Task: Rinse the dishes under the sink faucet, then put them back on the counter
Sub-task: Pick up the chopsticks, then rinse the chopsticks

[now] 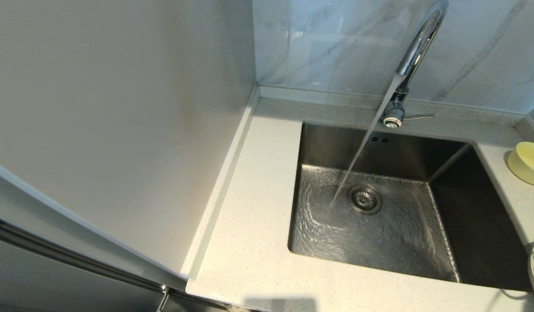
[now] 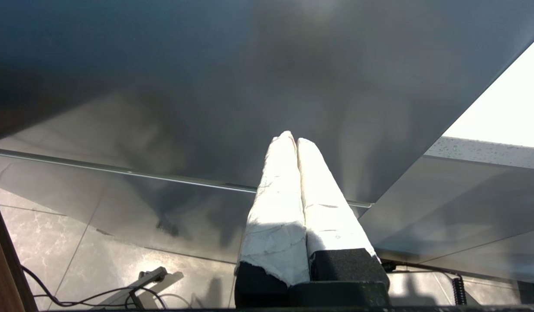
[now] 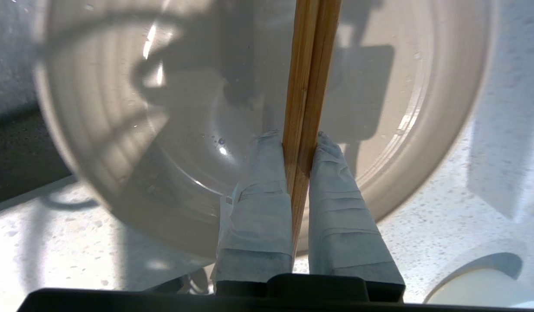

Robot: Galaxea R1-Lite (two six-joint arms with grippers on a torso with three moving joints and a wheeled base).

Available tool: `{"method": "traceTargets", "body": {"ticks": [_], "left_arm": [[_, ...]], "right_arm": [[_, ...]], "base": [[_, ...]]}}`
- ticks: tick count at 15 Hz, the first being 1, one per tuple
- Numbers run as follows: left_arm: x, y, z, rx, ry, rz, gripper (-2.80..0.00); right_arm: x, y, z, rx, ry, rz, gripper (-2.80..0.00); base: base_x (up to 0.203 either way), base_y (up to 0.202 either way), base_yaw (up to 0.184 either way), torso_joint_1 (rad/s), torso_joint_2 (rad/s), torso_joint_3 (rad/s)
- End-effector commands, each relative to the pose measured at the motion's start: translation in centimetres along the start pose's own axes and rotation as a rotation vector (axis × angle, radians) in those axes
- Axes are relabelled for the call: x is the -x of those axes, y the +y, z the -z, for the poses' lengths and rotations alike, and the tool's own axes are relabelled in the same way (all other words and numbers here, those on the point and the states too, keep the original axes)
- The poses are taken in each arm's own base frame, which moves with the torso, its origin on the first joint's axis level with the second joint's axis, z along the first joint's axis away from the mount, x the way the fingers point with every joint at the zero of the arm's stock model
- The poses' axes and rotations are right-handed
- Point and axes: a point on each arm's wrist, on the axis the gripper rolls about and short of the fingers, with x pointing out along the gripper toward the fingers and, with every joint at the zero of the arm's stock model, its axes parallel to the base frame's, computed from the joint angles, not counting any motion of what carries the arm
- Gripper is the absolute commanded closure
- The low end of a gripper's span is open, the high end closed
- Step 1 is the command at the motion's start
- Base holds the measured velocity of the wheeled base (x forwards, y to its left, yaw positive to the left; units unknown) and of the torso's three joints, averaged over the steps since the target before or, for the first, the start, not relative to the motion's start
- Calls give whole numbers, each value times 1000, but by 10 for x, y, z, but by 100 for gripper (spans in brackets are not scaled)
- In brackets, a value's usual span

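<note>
Over the white plate (image 3: 423, 130) on the worktop (image 3: 444, 216), the right hand (image 3: 299, 145) grips the chopsticks (image 3: 310, 65). The left hand (image 2: 291, 139) is closed, empty. Water runs into the sink (image 1: 379, 234).

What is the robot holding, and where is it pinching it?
The right claw pinches the chopsticks partway along their length, over the plate. The left claw holds nothing.

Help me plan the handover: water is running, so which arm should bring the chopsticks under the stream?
The right. Its gripper is shut on the chopsticks above the white plate on the counter beside the sink. The left gripper is shut, empty, down beside the cabinet.
</note>
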Motion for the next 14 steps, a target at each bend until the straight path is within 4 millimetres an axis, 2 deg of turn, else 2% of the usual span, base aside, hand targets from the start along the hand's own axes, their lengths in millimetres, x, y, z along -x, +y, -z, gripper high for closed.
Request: {"method": "traceTargets", "body": {"ticks": [1, 4, 6, 10, 14], "left_arm": [[0, 0, 0, 0, 0, 0, 0], [0, 0, 0, 0, 0, 0, 0], [0, 0, 0, 0, 0, 0, 0], [0, 0, 0, 0, 0, 0, 0], [0, 0, 0, 0, 0, 0, 0]], "right_arm": [[15, 2, 2, 8, -60, 11, 0], [38, 4, 2, 49, -155, 24, 0], [48, 17, 4, 130, -208, -10, 0], [69, 67, 14, 272, -355, -200, 0], [94, 112, 47, 437, -425, -407, 0]], "base": [[0, 0, 0, 0, 0, 0], [0, 0, 0, 0, 0, 0], [0, 0, 0, 0, 0, 0], [0, 0, 0, 0, 0, 0], [0, 0, 0, 0, 0, 0]]}}
